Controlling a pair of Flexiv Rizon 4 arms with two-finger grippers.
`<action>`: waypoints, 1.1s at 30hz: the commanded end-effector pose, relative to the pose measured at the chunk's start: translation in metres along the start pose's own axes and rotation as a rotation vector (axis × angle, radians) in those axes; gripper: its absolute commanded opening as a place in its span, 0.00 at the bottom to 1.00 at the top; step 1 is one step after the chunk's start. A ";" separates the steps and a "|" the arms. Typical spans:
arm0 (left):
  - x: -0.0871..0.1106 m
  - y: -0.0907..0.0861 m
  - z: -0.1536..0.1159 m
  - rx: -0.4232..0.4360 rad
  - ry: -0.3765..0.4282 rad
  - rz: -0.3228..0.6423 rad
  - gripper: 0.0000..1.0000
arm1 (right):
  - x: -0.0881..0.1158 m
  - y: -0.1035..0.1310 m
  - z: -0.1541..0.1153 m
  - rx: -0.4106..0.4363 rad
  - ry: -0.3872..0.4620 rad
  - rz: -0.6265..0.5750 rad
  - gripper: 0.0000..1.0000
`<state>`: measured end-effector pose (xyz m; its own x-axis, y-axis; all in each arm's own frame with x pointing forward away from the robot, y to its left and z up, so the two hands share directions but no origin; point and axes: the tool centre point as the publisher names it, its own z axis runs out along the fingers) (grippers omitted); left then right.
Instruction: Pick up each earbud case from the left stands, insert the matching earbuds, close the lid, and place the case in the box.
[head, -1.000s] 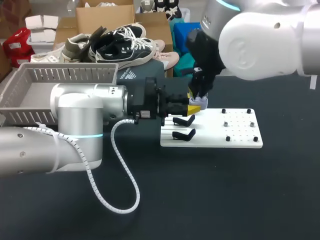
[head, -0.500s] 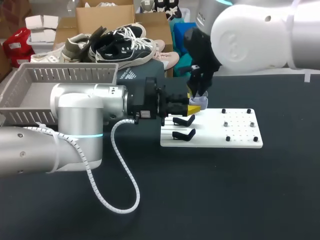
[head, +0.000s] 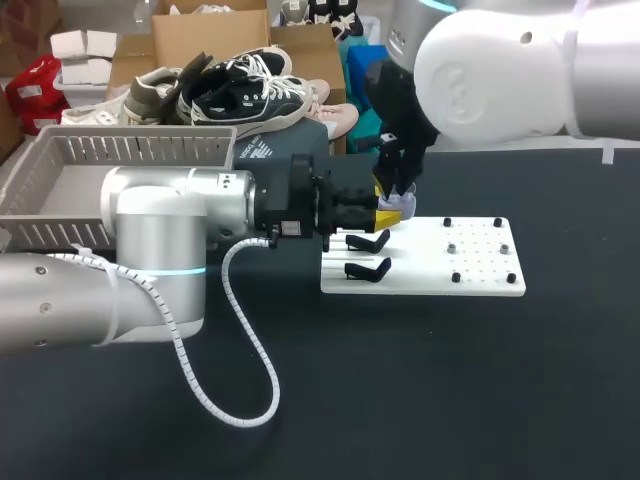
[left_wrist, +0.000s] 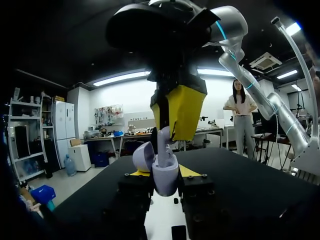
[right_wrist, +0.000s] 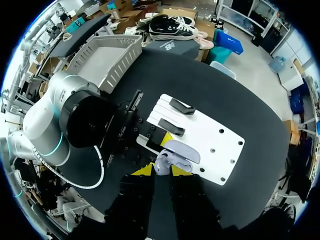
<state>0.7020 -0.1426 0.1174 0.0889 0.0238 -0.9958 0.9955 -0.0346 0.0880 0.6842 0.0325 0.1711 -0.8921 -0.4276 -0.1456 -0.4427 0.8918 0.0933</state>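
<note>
A lavender earbud case (left_wrist: 165, 179) stands upright with its lid (left_wrist: 144, 155) open, and my left gripper (left_wrist: 162, 172) is shut on its body. In the head view the case (head: 402, 203) hangs over the far edge of the white board (head: 470, 270). My right gripper (left_wrist: 180, 112) comes down from above, shut on a lavender earbud (left_wrist: 163, 145) whose lower end is at the case's opening. The right wrist view has the earbud (right_wrist: 162, 164) between the yellow tips of my right gripper (right_wrist: 161, 170), with the open lid (right_wrist: 182, 151) just ahead.
Two black stands (head: 368, 242) (head: 368, 268) sit empty on the board's left end; small black pegs dot its right half. A grey slatted basket (head: 130, 150) stands at the table's back left. A white spiral cable (head: 235, 330) hangs from my left arm onto the table.
My right arm has shifted slightly left and up over the case. The left arm and the case have stayed still.
</note>
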 end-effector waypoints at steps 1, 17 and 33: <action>0.001 0.001 0.000 0.002 -0.003 0.001 0.00 | -0.002 0.000 0.001 0.000 0.004 0.001 0.00; 0.001 0.001 0.000 0.002 -0.003 0.001 0.00 | -0.005 -0.003 0.007 -0.008 0.018 0.005 0.00; 0.001 0.001 0.000 0.002 -0.003 0.001 0.00 | -0.007 -0.001 0.005 0.001 0.027 0.001 0.44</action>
<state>0.7027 -0.1424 0.1169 0.0887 0.0236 -0.9958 0.9955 -0.0342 0.0879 0.6921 0.0351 0.1641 -0.8941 -0.4318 -0.1191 -0.4432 0.8913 0.0961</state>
